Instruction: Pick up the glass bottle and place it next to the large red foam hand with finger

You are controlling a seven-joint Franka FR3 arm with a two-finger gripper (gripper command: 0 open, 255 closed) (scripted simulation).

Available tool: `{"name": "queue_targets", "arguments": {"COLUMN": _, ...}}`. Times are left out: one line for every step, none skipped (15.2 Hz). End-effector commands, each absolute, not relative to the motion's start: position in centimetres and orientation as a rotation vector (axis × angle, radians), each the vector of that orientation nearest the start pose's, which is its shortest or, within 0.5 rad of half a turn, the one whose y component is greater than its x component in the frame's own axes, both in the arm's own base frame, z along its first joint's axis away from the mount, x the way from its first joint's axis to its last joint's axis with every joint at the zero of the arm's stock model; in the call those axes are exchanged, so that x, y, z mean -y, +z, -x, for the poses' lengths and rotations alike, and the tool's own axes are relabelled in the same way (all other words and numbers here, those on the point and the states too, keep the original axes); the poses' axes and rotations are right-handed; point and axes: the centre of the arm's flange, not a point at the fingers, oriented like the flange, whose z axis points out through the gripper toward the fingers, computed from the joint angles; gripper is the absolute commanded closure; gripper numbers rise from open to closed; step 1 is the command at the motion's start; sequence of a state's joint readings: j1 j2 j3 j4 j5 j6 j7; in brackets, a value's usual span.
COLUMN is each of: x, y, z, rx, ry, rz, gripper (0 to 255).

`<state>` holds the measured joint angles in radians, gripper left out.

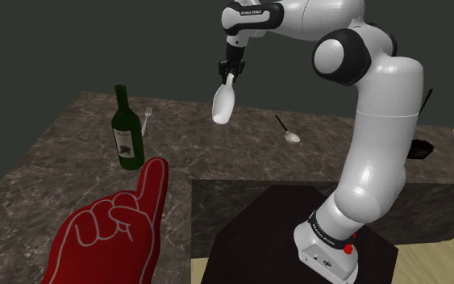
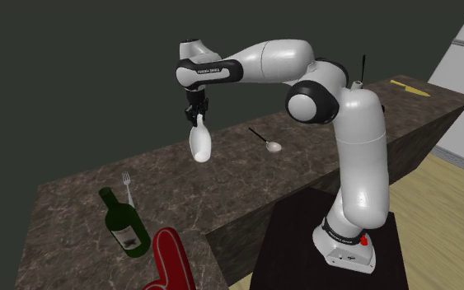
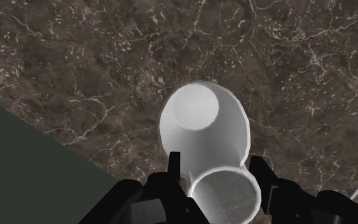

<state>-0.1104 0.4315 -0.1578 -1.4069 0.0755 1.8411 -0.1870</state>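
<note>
While the gripper (image 1: 230, 73) clasps the pale bottle (image 1: 223, 103) by its neck, just above the counter (image 1: 56, 157), I'd judge this the carry. Next it needs to swing toward the red foam hand (image 1: 112, 230), avoid the green bottle (image 1: 127, 137), then lower.

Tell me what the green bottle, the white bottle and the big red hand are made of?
Green bottle: shiny, dark, probably glass.
White bottle: plain white, slightly see-through at its mouth; glass or plastic, hard to say.
Red hand: dull, thick, with outlined fingers; probably foam.
</note>
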Motion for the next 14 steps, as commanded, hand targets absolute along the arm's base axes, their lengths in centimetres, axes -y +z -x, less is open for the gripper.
{"name": "queue_targets", "arguments": {"x": 15.9, "y": 47.1, "z": -66.8, "rx": -0.136, "ry": -0.015, "rz": 3.133, "gripper": 255}}
{"name": "queue_targets", "arguments": {"x": 15.9, "y": 47.7, "z": -66.8, "rx": -0.136, "ry": -0.015, "rz": 3.133, "gripper": 255}}
{"name": "queue_targets", "arguments": {"x": 15.9, "y": 48.2, "z": -66.8, "rx": -0.136, "ry": -0.015, "rz": 3.133, "gripper": 255}}
{"name": "queue_targets", "arguments": {"x": 15.9, "y": 48.7, "z": -66.8, "rx": -0.136, "ry": -0.015, "rz": 3.133, "gripper": 255}}
{"name": "queue_targets", "arguments": {"x": 15.9, "y": 49.2, "z": -66.8, "rx": -0.136, "ry": -0.015, "rz": 3.133, "gripper": 255}}
{"name": "queue_targets", "arguments": {"x": 15.9, "y": 49.8, "z": -66.8, "rx": -0.136, "ry": -0.015, "rz": 3.133, "gripper": 255}}
{"name": "queue_targets", "arguments": {"x": 15.9, "y": 50.3, "z": -66.8, "rx": -0.136, "ry": -0.015, "rz": 3.133, "gripper": 255}}
{"name": "queue_targets", "arguments": {"x": 15.9, "y": 50.8, "z": -66.8, "rx": -0.136, "ry": -0.015, "rz": 3.133, "gripper": 255}}
{"name": "queue_targets", "arguments": {"x": 15.9, "y": 51.3, "z": -66.8, "rx": -0.136, "ry": -0.015, "rz": 3.133, "gripper": 255}}
{"name": "queue_targets", "arguments": {"x": 15.9, "y": 51.9, "z": -66.8, "rx": -0.136, "ry": -0.015, "rz": 3.133, "gripper": 255}}
{"name": "queue_targets", "arguments": {"x": 15.9, "y": 52.4, "z": -66.8, "rx": -0.136, "ry": -0.015, "rz": 3.133, "gripper": 255}}
{"name": "queue_targets", "arguments": {"x": 15.9, "y": 52.9, "z": -66.8, "rx": -0.136, "ry": -0.015, "rz": 3.133, "gripper": 255}}
{"name": "queue_targets", "arguments": {"x": 15.9, "y": 53.5, "z": -66.8, "rx": -0.136, "ry": -0.015, "rz": 3.133, "gripper": 255}}
{"name": "queue_targets", "arguments": {"x": 15.9, "y": 54.0, "z": -66.8, "rx": -0.136, "ry": -0.015, "rz": 3.133, "gripper": 255}}
